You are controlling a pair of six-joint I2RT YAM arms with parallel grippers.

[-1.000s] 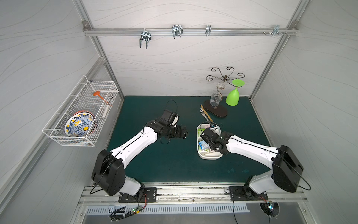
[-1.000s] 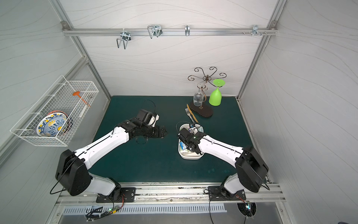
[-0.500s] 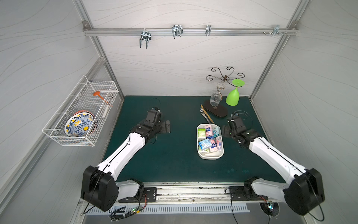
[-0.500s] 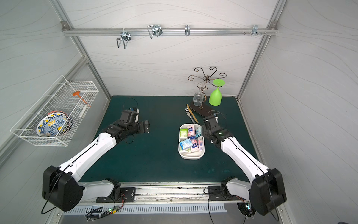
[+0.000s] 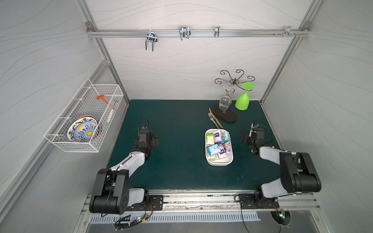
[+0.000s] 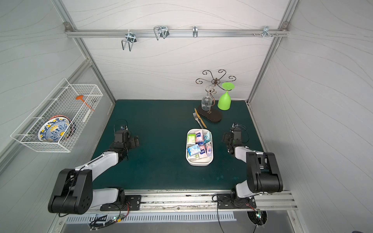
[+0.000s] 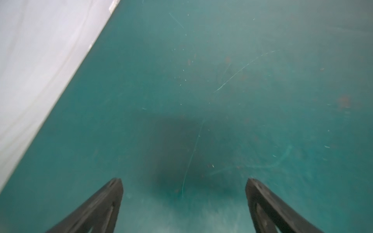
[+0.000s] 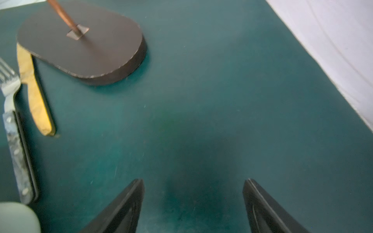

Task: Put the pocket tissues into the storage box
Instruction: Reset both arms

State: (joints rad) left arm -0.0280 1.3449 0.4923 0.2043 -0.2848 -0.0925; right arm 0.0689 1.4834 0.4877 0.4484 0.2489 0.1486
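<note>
The white storage box [image 5: 220, 163] lies on the green bench [image 5: 177, 125] a little right of centre in both top views. The pocket tissues [image 5: 219, 144] are piled inside it. A green pack sits at the upper left corner of the box, pink and blue ones lie beside it, and a light blue pack lies askew across the middle. Every pack that shows is within the rim. The left hand [image 5: 155, 141] hangs over bare bench at centre left of the frame, well apart from the box, with its jaws spread wide. The left wrist view shows both dark fingertips [image 7: 116, 187] with only scratched green surface between them. The right hand [image 5: 244, 138] is just right of the box, near it but not touching. Its jaws are also apart, and its fingertips [image 8: 137, 189] frame nothing but bench. In the right wrist view a fork [image 8: 12, 121], a yellow-bladed knife [image 8: 34, 96] and the dark oval base of a glass stand [image 8: 80, 40] lie on the bench, and the knife's blade meets the base's edge. In a top view, fork and knife lie side by side just above the box. A clear glass [image 5: 224, 100] hangs bowl-down from the stand, and a green glass [image 5: 242, 100] is upside down beside it at upper right. At the left of the frame a white wire basket [image 5: 105, 94] on the wall holds a painted plate [image 5: 82, 131].
</note>
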